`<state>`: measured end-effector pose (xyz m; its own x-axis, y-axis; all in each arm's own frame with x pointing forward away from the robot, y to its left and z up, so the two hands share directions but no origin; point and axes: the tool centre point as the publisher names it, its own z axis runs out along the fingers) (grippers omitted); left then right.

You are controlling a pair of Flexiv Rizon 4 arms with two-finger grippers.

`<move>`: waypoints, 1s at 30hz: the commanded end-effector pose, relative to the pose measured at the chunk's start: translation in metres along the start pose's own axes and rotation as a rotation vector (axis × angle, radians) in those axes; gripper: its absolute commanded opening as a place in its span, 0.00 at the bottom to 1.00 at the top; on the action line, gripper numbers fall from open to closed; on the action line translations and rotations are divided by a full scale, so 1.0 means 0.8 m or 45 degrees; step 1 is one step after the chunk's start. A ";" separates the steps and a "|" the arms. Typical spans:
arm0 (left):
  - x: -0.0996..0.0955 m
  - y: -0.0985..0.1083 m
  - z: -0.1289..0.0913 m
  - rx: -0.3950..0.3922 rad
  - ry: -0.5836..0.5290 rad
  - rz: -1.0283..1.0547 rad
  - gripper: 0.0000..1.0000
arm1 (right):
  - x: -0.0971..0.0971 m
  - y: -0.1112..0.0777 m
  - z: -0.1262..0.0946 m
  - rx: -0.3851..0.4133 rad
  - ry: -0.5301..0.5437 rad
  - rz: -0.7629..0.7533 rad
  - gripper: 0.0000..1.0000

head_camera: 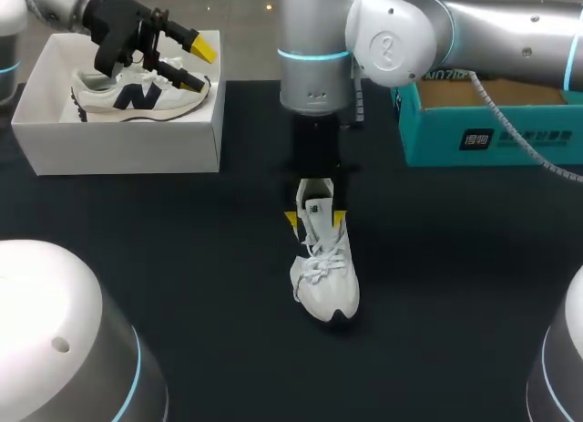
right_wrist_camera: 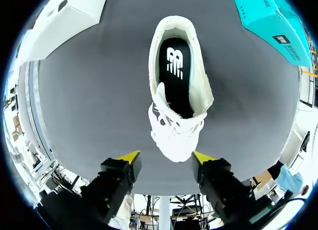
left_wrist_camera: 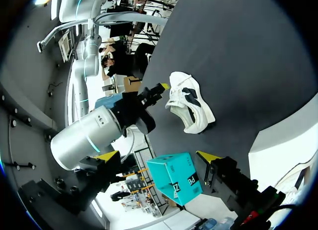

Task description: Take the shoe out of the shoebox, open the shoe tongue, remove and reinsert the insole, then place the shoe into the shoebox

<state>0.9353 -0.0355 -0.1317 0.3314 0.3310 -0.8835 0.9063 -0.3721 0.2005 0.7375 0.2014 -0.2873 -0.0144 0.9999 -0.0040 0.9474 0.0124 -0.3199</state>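
Right gripper (head_camera: 315,220) hangs released, fingers either side of the white shoe (head_camera: 326,276) at table centre, no contact visible. Insole (right_wrist_camera: 175,73) lies seated inside. Left gripper (head_camera: 200,65), also released, hovers over the shoebox (head_camera: 118,144) at 10 o'clock. Risk, as I judge it: closing on the soft collar could tip the unbraced shoe or snag its laces.

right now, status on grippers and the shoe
Left gripper open over the shoebox, second shoe inside. Right gripper open above the shoe on the table, insole in. Nothing in the way.
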 end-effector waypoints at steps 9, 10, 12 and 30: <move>0.000 0.000 0.000 0.001 0.003 0.001 1.00 | -0.009 0.018 0.013 -0.092 0.044 -0.046 0.00; 0.000 0.000 0.000 0.001 0.003 0.001 1.00 | -0.010 0.021 0.015 -0.092 0.045 -0.048 0.00; 0.000 0.000 0.000 0.001 0.003 0.001 1.00 | -0.013 0.029 0.017 -0.089 0.040 -0.052 0.00; 0.000 0.000 0.000 0.001 0.003 0.001 1.00 | -0.029 0.065 0.025 -0.058 0.013 -0.071 0.00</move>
<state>0.9353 -0.0355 -0.1317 0.3314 0.3310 -0.8835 0.9063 -0.3721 0.2005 0.7844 0.1749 -0.3277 -0.0639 0.9975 0.0295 0.9567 0.0696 -0.2826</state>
